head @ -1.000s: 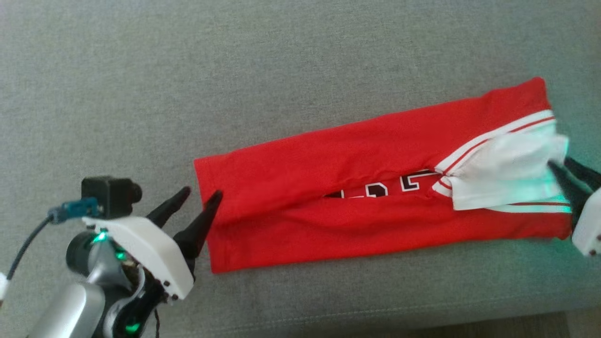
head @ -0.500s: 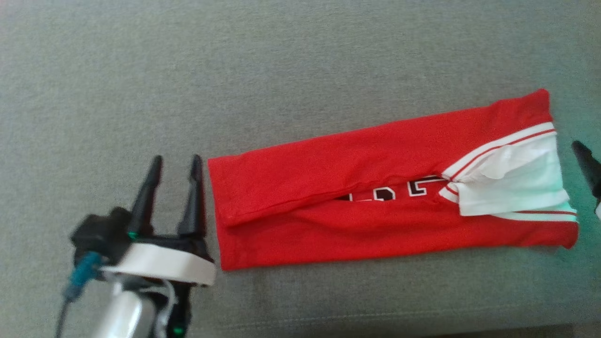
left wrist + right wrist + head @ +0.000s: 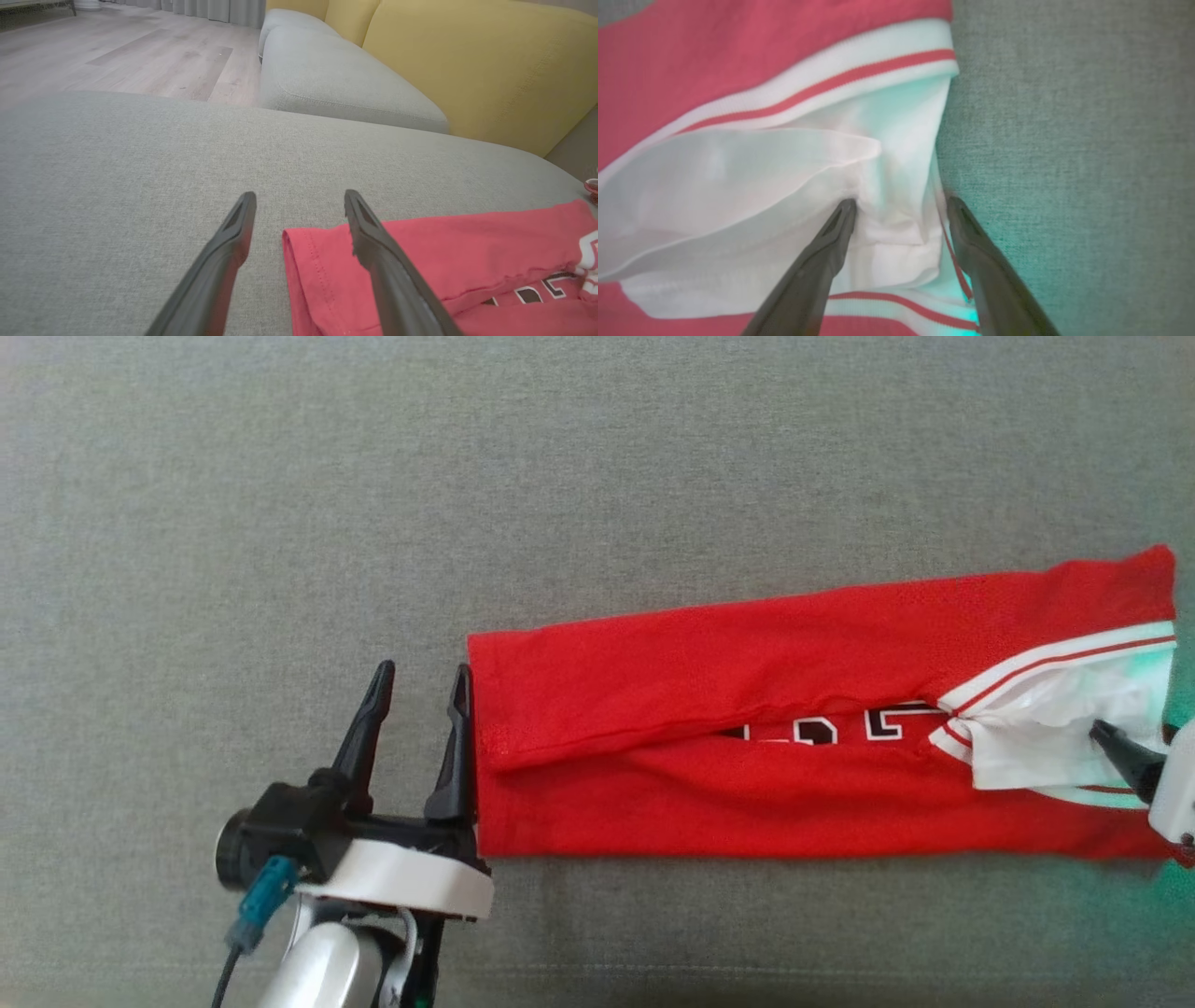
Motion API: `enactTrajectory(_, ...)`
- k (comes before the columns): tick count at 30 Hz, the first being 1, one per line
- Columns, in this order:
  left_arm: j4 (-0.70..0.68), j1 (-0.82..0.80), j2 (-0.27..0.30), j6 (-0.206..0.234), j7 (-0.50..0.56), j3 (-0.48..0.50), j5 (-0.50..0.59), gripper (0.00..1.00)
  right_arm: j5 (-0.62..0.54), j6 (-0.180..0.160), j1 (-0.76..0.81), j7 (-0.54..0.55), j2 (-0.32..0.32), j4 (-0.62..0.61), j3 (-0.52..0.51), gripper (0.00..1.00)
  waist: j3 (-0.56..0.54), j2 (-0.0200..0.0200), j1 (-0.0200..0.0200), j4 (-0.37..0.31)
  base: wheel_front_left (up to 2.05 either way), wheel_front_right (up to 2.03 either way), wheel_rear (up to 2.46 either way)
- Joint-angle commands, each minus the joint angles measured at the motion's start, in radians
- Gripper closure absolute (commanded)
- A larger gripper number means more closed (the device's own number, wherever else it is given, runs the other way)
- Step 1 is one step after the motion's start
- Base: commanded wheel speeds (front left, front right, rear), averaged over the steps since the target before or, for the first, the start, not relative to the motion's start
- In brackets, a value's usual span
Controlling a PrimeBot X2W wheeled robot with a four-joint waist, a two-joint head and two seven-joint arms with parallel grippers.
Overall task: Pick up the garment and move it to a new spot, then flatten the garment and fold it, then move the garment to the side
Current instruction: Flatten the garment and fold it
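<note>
— Where does the garment [image 3: 728,663] lie?
— One, red, folded long, on the right of the grey sofa seat [image 3: 373,476].
— And the grippers?
— Two. The left gripper [image 3: 422,672] is spread, one finger at the left hem. The right gripper [image 3: 901,201] is spread astride the white end.
— What does the left wrist view add?
— Yellow cushions [image 3: 490,70] and wooden floor [image 3: 117,51], far off.

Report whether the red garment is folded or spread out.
Folded: the garment lies as a long strip on the grey cushion, both long sides turned in, lettering showing through the gap.
</note>
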Motion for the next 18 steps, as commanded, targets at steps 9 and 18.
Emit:
enactTrajectory(9, 0.004, 0.037, -0.044, -0.071, -0.012, 0.107, 0.06, 0.0, 0.013, -0.001, -0.063, -0.108, 0.03, 0.047, -0.016, 1.0, -0.034, -0.0001, 0.0001, 0.006, 0.0, 0.0, 0.0)
enactTrajectory(18, 0.024, 0.092, -0.079, -0.112, -0.012, 0.162, 0.065, 0.0, 0.02, -0.001, -0.114, -0.149, -0.101, 0.028, -0.208, 1.0, -0.109, -0.0001, 0.0001, 0.001, 0.0, 0.0, 0.0)
